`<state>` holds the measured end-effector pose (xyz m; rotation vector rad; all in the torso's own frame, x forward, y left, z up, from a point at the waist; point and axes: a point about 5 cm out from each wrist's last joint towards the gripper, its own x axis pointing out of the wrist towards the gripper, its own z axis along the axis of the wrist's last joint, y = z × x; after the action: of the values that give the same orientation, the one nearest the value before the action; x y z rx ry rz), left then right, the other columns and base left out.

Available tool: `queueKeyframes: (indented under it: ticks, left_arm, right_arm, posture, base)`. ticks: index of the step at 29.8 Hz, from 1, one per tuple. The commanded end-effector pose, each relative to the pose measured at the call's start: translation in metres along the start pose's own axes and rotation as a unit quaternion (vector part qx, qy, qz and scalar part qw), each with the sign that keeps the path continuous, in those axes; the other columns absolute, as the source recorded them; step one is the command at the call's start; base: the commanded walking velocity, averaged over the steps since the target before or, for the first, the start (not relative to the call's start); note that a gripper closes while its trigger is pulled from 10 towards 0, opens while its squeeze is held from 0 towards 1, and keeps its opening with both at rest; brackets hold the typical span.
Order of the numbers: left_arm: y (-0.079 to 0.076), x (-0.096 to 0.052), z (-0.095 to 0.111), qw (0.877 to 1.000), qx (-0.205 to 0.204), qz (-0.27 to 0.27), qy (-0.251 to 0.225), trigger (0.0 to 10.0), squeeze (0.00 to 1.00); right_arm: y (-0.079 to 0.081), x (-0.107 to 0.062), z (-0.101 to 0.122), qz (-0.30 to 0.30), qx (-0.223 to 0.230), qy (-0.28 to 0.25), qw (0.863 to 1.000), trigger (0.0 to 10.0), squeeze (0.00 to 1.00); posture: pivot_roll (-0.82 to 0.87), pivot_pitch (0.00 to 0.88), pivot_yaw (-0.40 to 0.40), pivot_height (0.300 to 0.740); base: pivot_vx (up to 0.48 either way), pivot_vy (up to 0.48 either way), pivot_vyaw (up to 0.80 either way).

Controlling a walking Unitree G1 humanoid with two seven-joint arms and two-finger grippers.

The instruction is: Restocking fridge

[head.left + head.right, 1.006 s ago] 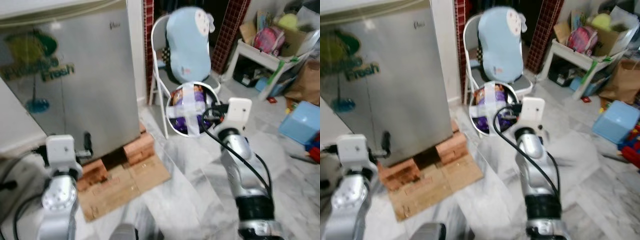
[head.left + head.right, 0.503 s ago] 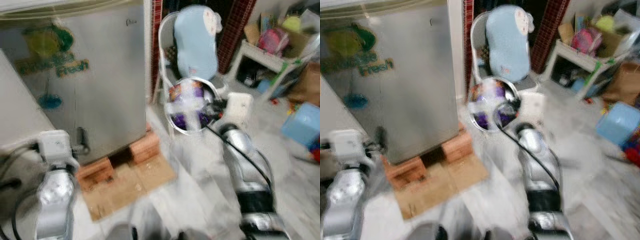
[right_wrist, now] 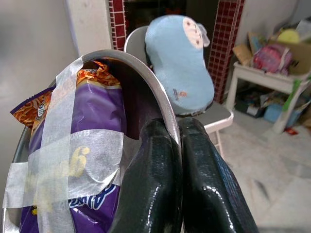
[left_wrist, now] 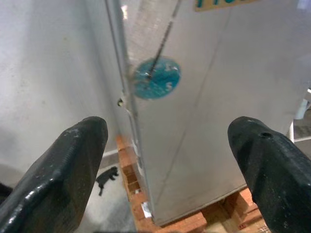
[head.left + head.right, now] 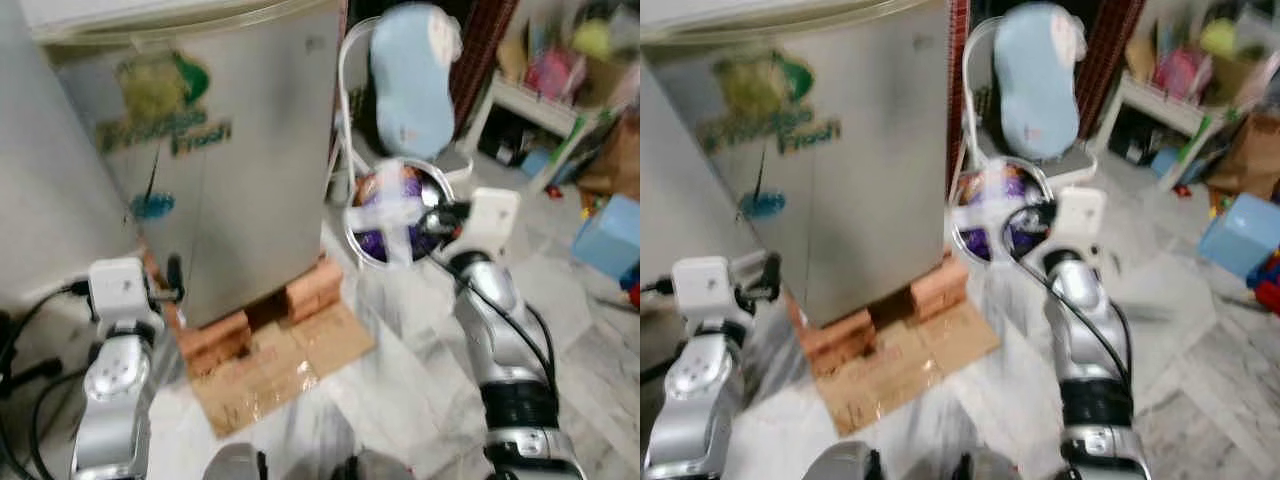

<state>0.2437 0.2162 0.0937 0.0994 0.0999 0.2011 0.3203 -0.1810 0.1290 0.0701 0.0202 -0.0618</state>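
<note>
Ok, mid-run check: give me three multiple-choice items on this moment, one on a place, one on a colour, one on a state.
1. What does the fridge stand on?
A. red bricks
B. a wooden table
C. a blue stool

2. What colour is the snack bag taped into the metal bowl?
A. green
B. purple
C. white

3. How is the left end effector set?
A. shut on the door handle
B. shut on a cloth
C. open, holding nothing

Answers:
1 A: bricks show under the fridge's base, over flattened cardboard.
2 B: the bag under the crossed tape strips is purple, with an orange top edge.
3 C: its two black fingers stand wide apart facing the fridge, while the right end effector is shut on the bowl's rim.
</note>
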Motion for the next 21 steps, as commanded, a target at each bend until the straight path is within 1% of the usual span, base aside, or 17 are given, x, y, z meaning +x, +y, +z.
queueKeyframes:
  ticks: [1, 5, 7, 10, 15, 21]
  left_arm:
    - [0.0093, 0.0004, -0.0004, 1.0, 0.009, 0.015, 0.004, 10.0, 0.0]
    - [0.0103, 0.0019, 0.0016, 1.0, 0.007, 0.011, -0.002, 10.0, 0.0]
    - [0.0098, 0.0017, 0.0044, 1.0, 0.004, -0.002, -0.012, 10.0, 0.0]
    - [0.011, 0.0021, 0.0066, 1.0, 0.003, -0.002, -0.018, 10.0, 0.0]
    - [0.0114, 0.0029, 0.0069, 1.0, 0.0, -0.005, -0.021, 10.0, 0.0]
    - [0.0089, 0.0036, 0.0072, 1.0, -0.002, -0.013, -0.023, 10.0, 0.0]
  right_arm:
    - [0.0138, 0.003, 0.0125, 0.02, 0.009, -0.028, 0.999, 10.0, 0.0]
    - [0.017, 0.0027, 0.0123, 0.028, 0.013, -0.028, 0.999, 10.0, 0.0]
    - [0.0178, 0.0025, 0.0125, 0.03, 0.011, -0.029, 0.999, 10.0, 0.0]
    - [0.0181, 0.0029, 0.0124, 0.029, 0.011, -0.029, 0.999, 10.0, 0.0]
    - [0.0188, 0.0027, 0.0125, 0.03, 0.011, -0.031, 0.999, 10.0, 0.0]
    - [0.0186, 0.0026, 0.0127, 0.033, 0.009, -0.031, 0.999, 10.0, 0.0]
  posture:
    - [0.07, 0.072, -0.081, 0.74]
    - [0.07, 0.073, -0.081, 0.74]
    - [0.07, 0.072, -0.081, 0.74]
    - [0.06, 0.07, -0.08, 0.74]
    - [0.06, 0.068, -0.079, 0.74]
    - [0.06, 0.067, -0.081, 0.74]
  base:
    - [0.0, 0.48, 0.0]
    - [0.0, 0.48, 0.0]
    - [0.0, 0.461, 0.0]
    - [0.369, 0.0, 0.0]
    - [0.48, 0.0, 0.0]
    - [0.48, 0.0, 0.0]
